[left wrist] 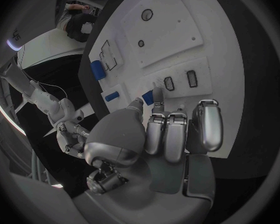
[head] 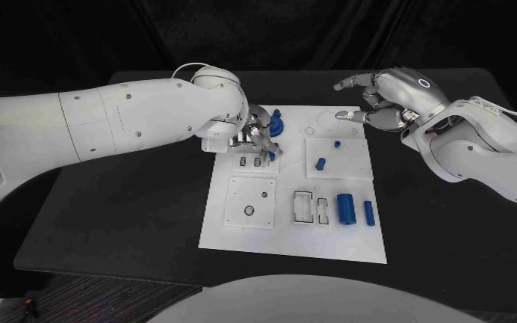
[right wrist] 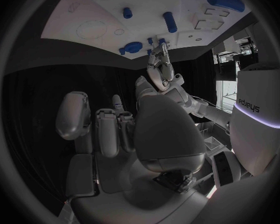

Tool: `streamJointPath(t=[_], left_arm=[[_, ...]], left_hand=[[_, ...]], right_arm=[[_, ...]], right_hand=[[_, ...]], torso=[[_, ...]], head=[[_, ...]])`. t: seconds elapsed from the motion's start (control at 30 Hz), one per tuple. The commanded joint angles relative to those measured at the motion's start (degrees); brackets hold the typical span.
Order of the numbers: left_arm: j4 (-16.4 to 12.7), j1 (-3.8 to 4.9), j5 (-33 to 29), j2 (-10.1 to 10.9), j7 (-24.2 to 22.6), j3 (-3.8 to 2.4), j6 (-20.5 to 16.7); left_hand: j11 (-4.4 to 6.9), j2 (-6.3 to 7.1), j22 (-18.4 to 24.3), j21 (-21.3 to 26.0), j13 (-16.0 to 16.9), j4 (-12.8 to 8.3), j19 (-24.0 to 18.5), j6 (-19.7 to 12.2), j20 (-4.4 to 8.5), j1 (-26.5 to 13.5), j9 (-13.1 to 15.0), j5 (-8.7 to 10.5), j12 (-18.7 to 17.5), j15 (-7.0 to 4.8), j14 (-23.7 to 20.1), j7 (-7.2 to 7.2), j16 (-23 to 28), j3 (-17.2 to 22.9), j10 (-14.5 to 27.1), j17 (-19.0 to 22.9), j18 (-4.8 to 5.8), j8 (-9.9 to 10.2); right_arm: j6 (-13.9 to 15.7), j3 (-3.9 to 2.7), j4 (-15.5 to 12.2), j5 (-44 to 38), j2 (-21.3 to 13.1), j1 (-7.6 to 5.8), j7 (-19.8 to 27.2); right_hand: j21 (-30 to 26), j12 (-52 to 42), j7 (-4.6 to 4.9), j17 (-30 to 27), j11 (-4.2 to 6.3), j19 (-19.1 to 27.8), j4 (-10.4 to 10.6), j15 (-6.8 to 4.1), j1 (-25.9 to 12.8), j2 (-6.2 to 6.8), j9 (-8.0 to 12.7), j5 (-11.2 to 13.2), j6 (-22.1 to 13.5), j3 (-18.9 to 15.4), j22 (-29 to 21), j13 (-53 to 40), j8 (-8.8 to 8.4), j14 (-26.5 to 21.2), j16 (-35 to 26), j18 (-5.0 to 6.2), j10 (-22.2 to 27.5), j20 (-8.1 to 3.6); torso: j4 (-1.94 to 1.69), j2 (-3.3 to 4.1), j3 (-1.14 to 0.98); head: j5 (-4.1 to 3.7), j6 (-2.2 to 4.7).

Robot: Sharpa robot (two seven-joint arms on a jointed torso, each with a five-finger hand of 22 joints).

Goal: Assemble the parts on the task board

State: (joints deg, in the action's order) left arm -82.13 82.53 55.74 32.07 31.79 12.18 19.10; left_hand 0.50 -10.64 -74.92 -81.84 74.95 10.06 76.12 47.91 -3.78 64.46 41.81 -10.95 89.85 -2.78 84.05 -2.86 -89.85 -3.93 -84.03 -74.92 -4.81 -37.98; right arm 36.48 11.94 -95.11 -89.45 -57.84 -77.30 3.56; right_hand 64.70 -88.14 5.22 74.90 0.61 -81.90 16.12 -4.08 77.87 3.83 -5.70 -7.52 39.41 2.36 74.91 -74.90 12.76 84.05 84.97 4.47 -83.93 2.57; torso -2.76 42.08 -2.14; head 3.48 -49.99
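The task board (head: 282,244) lies flat in the middle of the black table (head: 119,211), and everything below is placed against it.

The left arm reaches in over the table and bends down at the wrist, so the left hand (head: 250,137) hangs over the board's far left quarter, fingers pointing down at the small inset panel with two slots (head: 256,161). In the left wrist view the left hand's fingers (left wrist: 168,134) are curled in close together, and a small blue part (left wrist: 157,96) sits right at their tips beside the thumb. It appears pinched there, though the contact itself is partly hidden. Just beyond this hand, at the board's far edge, stands a blue knobbed part (head: 277,122).

The right hand (head: 385,102) is held above the board's far right corner, off the surface, palm turned toward the board's middle, fingers bent and apart with nothing in them.

On the board's right half, two small blue pegs (head: 321,163) rest on a square inset panel. Nearer the robot, a large blue cylinder (head: 346,208) lies on its side with a thinner blue bar (head: 368,213) just beside it toward the board's right edge. Left of the cylinder are two rectangular outlined slots (head: 310,208), and farther left a square panel with an oval hole (head: 250,208).
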Motion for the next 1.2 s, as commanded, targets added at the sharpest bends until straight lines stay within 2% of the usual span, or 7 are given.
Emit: streamJointPath(t=[0.03,0.73,0.9,1.2], left_arm=[[0.0,-0.14,0.0,-0.1,-1.2,-0.05,1.0],[0.2,-0.25,0.0,0.1,-1.6,-0.05,0.7],[0.1,-0.25,0.0,0.3,-1.7,-0.05,0.7],[-0.3,-0.25,0.0,0.9,-1.5,-0.05,0.6]], left_hand=[[0.45,0.03,-0.6,0.3,15.0,-0.2,-0.1,0.1,0.44,0.8,0.3,-0.59,0.2,-0.47,5.9,0.21,-0.2,0.7,-6.0,-15.1,0.71,0.6],[0.54,0.99,-0.4,0.9,15.0,-3.1,0.0,0.2,0.65,1.9,1.7,-3.29,0.2,-0.61,5.9,0.24,-0.2,5.5,-6.0,-15.1,0.66,3.8],[0.55,1.76,-0.4,1.2,15.0,-4.1,0.0,0.5,0.65,1.9,2.2,-5.05,0.2,-0.61,5.9,0.25,-0.2,7.7,-6.0,-15.1,0.64,4.8],[0.52,2.65,-0.3,1.6,15.0,-5.3,-0.2,0.7,0.64,1.5,3.0,-6.18,0.2,-0.57,5.9,0.20,-0.2,10.8,-6.0,-15.1,0.56,6.0]], right_arm=[[0.2,-0.04,0.1,-0.3,0.0,0.17,-0.6],[-0.1,-0.04,0.2,-0.3,0.0,0.28,-0.7],[-0.3,-0.04,0.3,-0.3,0.0,0.31,-0.7],[-0.7,-0.04,0.3,-0.3,-0.1,0.32,-1.0]], right_hand=[[0.1,0.3,0.05,9.7,-0.41,-0.3,0.0,0.24,0.1,-0.59,0.1,-0.4,0.2,-0.3,8.7,-12.3,-0.04,4.4,-0.1,0.35,-3.4,-0.10],[0.0,0.3,0.10,9.6,-0.45,-0.3,-0.2,0.26,0.3,-0.74,0.1,-0.6,0.3,-0.3,8.7,-12.2,-0.03,4.4,-0.2,0.37,-3.4,-0.09],[0.0,0.4,0.11,9.5,-0.46,-0.3,-0.3,0.26,0.3,-0.80,0.1,-0.6,0.3,-0.3,8.7,-12.2,-0.04,4.4,-0.3,0.37,-3.4,-0.09],[-0.2,0.4,0.13,9.4,-0.48,-0.3,-0.3,0.28,0.4,-0.94,0.2,-0.7,0.4,-0.2,8.6,-12.1,-0.04,4.4,-0.4,0.40,-3.3,-0.08]], torso=[[0.00,0.02,-0.03],[-0.03,0.00,-0.02],[-0.06,-0.01,0.00],[-0.12,0.01,0.02]], head=[[0.07,-0.01],[0.07,-0.01],[0.00,-0.01],[0.13,-0.01]])
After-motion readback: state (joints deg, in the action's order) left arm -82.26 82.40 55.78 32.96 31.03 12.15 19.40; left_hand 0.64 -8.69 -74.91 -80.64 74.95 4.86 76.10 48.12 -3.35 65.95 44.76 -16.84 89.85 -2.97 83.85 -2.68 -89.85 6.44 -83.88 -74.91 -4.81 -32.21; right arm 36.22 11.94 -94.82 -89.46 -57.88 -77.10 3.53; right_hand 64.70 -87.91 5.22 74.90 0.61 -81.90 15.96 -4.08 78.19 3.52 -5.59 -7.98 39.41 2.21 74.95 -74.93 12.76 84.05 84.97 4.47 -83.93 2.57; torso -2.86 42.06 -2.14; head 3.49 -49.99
